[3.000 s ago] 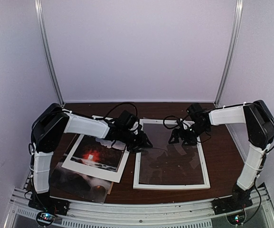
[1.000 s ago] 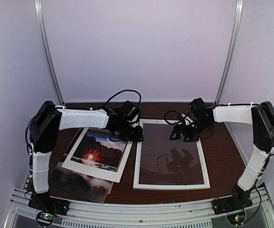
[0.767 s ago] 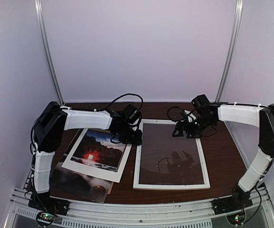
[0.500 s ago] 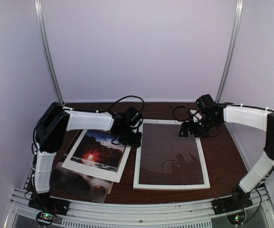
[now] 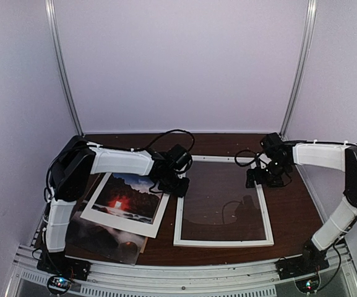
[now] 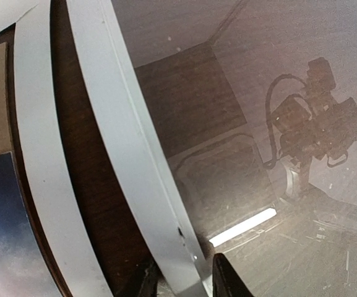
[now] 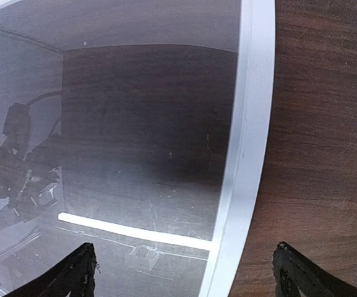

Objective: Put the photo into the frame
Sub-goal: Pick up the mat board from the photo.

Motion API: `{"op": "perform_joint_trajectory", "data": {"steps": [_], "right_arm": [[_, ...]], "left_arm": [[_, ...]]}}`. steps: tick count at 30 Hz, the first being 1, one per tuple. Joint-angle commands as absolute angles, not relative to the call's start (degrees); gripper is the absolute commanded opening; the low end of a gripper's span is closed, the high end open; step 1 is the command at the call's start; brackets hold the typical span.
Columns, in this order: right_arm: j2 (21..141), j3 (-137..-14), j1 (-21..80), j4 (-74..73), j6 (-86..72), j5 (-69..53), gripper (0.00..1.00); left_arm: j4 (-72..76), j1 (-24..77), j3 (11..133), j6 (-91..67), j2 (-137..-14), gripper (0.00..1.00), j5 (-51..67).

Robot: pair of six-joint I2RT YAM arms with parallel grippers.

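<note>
The white frame [image 5: 224,243] lies flat right of centre, its glass reflecting the arms. The photo [image 5: 121,201] lies left of it under a white card mat [image 5: 147,228]. Its red sun shows through the mat's window and its dark misty part [image 5: 101,238] sticks out in front. My left gripper [image 5: 177,185] sits at the frame's left rail. In the left wrist view the rail [image 6: 122,124] runs between the gripper's [image 6: 184,281] closed-in fingers. My right gripper [image 5: 266,177] is open, and in its wrist view it [image 7: 187,272] straddles the frame's right rail [image 7: 252,124].
A brown board corner [image 5: 143,245] peeks out under the photo. Bare dark wood table [image 5: 292,204] lies right of the frame. White walls and two metal posts [image 5: 65,80] close in the back. An aluminium rail [image 5: 178,272] runs along the near edge.
My right gripper has moved right, from over the frame's top middle to its right rail. My left gripper has shifted a little left and down onto the frame's left rail.
</note>
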State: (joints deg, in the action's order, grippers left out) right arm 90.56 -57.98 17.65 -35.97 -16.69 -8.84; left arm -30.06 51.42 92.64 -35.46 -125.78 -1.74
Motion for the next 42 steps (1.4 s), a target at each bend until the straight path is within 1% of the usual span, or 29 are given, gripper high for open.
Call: {"op": "perform_joint_trajectory", "data": {"steps": [1,11,18,23,28,33,34,36,37,42], "right_arm": [[92.47,-56.74,16.76,-35.82,-16.31,-5.90,0.97],[95.93,-55.11,15.18,-34.05,-15.83,-5.74,0.87],[96.83,-55.51,13.53,-33.42,-15.26,-5.17,0.75],[96.66,-56.29,12.30,-33.96,-14.97,-4.80,0.71],[95.21,-57.04,11.73,-35.18,-14.75,-3.50,0.73],[90.97,-56.74,11.73,-35.55,-15.12,-2.43,0.84],[90.00,-56.70,11.77,-35.66,-15.12,-2.30,0.86],[87.80,-56.61,11.79,-35.97,-14.95,-2.44,0.89],[86.69,-56.68,11.93,-36.10,-14.87,-2.78,0.90],[82.87,-57.57,13.88,-35.95,-15.19,-6.42,0.92]], "left_arm": [[-29.88,52.05,94.92,-35.89,-127.65,0.30,-0.97],[-27.36,52.46,95.37,-37.12,-128.92,0.28,3.70],[-26.03,53.05,94.65,-37.82,-128.53,0.27,6.29],[-23.68,53.02,93.55,-37.84,-127.71,0.28,8.44],[-22.44,53.03,92.90,-35.79,-126.13,0.36,8.64],[-23.51,52.70,92.37,-32.65,-123.31,0.44,5.20],[-23.76,52.57,92.06,-31.84,-122.43,0.45,4.13],[-24.22,52.36,91.10,-30.02,-120.40,0.52,1.74],[-24.63,52.23,90.42,-29.12,-118.94,0.54,0.02],[-27.77,51.22,87.44,-24.86,-112.95,0.58,-9.10]]}}
